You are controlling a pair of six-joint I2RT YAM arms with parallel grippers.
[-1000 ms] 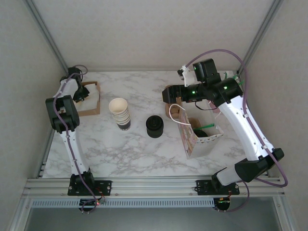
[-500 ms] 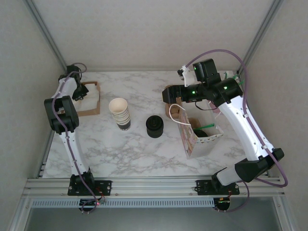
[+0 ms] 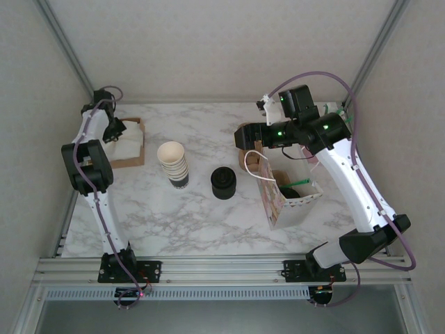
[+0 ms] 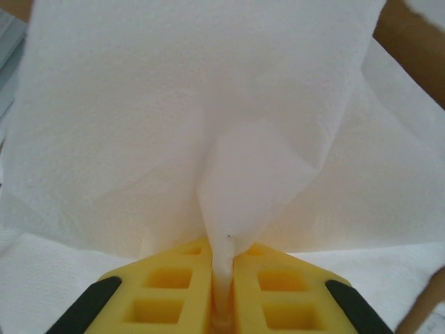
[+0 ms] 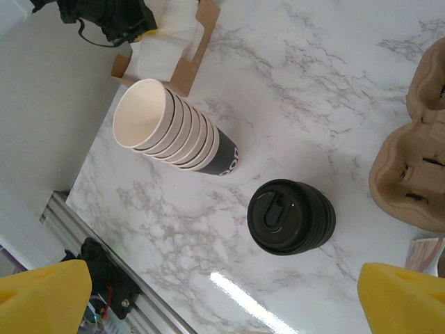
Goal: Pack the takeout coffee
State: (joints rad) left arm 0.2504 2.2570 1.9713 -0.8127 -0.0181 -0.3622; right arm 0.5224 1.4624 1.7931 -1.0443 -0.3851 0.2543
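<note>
Left gripper clenched on a napkin at the box; right gripper slack over the cup carrier.

Top view, clock read from table (image 3: 201, 223) centre: left gripper (image 4: 222, 278) was at 10 o'clock over the brown napkin box (image 3: 132, 149), yellow fingers (image 4: 174, 285) pressed together on a pinched fold of white napkin (image 4: 208, 125). Right gripper (image 3: 249, 136) hung at 1 o'clock, just beside the brown cup carrier (image 5: 417, 160), fingertips (image 5: 42, 296) spread wide, nothing between them. Stack of cups (image 3: 174, 163) stood at 9 o'clock; stack of lids (image 3: 223, 182) stood near centre, apart from the cups. Paper bag (image 3: 274, 205) stood open at 4 o'clock. A dark round shape inside it, probably the coffee cup (image 3: 290, 192); too small to be sure.
</note>
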